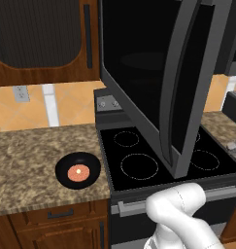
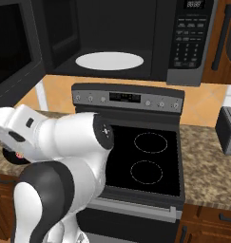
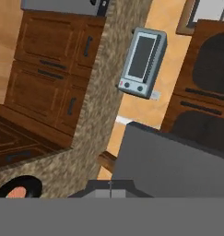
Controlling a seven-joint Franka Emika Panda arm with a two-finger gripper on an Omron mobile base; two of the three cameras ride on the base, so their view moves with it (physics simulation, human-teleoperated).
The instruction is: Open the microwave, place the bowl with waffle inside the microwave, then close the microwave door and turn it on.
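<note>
Glossy white rounded arm [image 2: 64,137] segments, dark grey joints

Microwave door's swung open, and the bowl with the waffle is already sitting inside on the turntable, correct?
Not quite. The microwave door is open, but the bowl with the waffle is on the granite counter left of the stove, as the left base view shows. The right base view shows the turntable bare.
</note>
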